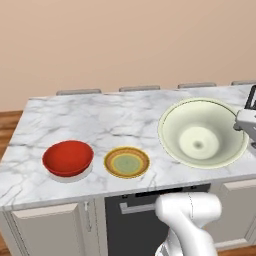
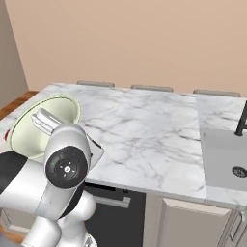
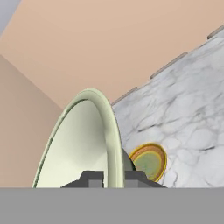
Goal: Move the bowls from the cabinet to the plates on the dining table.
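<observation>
The fingers were pinched tight on the rim of the cream-green bowl, one tip on each side of the rim in the hand view, so the bowl was carried edge-on before the camera. In the left base view that bowl hung tilted above the marble counter, its hollow facing the camera, at about three o'clock from the yellow plate. The yellow plate lay bare on the counter near the front edge. Just beside it, at nine o'clock, the red bowl sat on the white plate, of which a pale rim showed under the bowl. The two plates were close but apart. In the right base view the cream-green bowl showed at the left behind the arm's dark joint, above the counter's left end, and a sink was sunk into the counter at three o'clock. In the hand view the yellow plate lay past the held bowl at about four o'clock.
</observation>
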Motion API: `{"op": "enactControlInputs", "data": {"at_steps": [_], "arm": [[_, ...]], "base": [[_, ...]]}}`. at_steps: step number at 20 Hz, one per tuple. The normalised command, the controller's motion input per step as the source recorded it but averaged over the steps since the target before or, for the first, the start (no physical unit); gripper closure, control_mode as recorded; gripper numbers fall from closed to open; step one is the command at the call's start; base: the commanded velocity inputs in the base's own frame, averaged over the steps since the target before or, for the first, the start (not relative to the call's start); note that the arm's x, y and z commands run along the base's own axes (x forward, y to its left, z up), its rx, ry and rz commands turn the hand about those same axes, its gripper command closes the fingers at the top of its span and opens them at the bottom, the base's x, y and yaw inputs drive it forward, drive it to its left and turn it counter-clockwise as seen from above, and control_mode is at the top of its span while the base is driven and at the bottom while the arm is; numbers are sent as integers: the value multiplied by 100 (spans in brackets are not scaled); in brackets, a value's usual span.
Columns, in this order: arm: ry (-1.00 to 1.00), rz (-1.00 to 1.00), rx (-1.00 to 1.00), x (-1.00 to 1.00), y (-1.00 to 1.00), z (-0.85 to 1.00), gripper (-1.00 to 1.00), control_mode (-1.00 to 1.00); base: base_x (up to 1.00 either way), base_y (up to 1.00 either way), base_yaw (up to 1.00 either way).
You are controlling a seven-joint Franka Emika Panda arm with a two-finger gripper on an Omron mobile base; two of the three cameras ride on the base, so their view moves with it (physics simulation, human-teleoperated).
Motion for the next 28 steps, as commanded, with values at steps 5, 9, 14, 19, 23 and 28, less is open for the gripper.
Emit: {"op": "enactControlInputs", "data": {"at_steps": [5, 9, 14, 19, 23, 28], "arm": [[0, 0, 0, 0, 0, 0, 100, 100], [0, 0, 0, 0, 0, 0, 100, 100], [0, 0, 0, 0, 0, 0, 100, 100], [0, 0, 0, 2, 0, 0, 100, -100], [10, 0, -1, 33, 22, -10, 100, -100], [2, 0, -2, 30, 14, -17, 100, -100]], "base": [[45, -1, 0], [24, 0, 0], [35, 0, -1], [0, 0, 0], [0, 0, 0], [0, 0, 0]]}}
